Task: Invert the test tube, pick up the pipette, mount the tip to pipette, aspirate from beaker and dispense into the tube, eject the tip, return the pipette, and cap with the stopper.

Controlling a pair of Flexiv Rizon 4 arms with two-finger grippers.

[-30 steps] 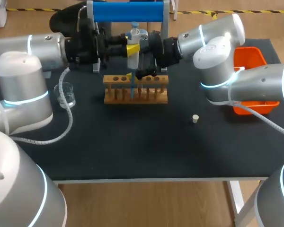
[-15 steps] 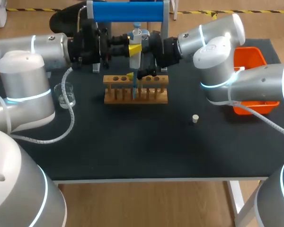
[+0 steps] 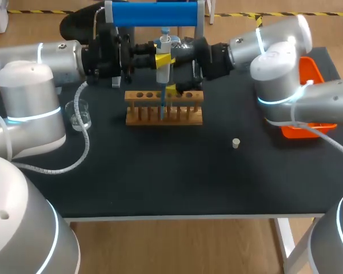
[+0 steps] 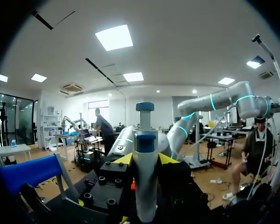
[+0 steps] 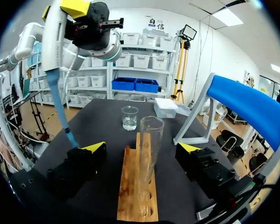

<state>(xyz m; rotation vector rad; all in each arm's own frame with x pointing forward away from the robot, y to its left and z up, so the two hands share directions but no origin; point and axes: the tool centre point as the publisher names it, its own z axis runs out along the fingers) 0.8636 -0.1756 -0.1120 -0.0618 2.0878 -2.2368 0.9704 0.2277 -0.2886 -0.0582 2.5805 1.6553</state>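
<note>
My left gripper (image 3: 162,58) is shut on the white pipette (image 3: 163,54), held upright above the wooden rack (image 3: 138,117). In the left wrist view the pipette (image 4: 145,172) stands between the yellow fingertips (image 4: 124,159). Its long blue tip (image 5: 63,109) hangs beside the rack (image 5: 136,196), ending just above one finger of my right gripper, apart from the tube. The clear test tube (image 5: 150,140) stands mouth up in the rack. My right gripper (image 5: 140,154) is open, one finger on each side of the rack, short of the tube. The stopper (image 3: 235,143) lies on the mat.
A glass beaker (image 3: 80,114) with some liquid stands left of the rack, also seen as the beaker (image 5: 129,117) past the tube. A white tip box (image 5: 165,107) sits beyond it. The blue pipette stand (image 3: 154,14) is behind the rack, an orange bin (image 3: 308,68) at the right.
My right arm has drawn back to the right, its gripper sliding along the rack away from the pipette. The left arm shifted the pipette slightly, then held still.
</note>
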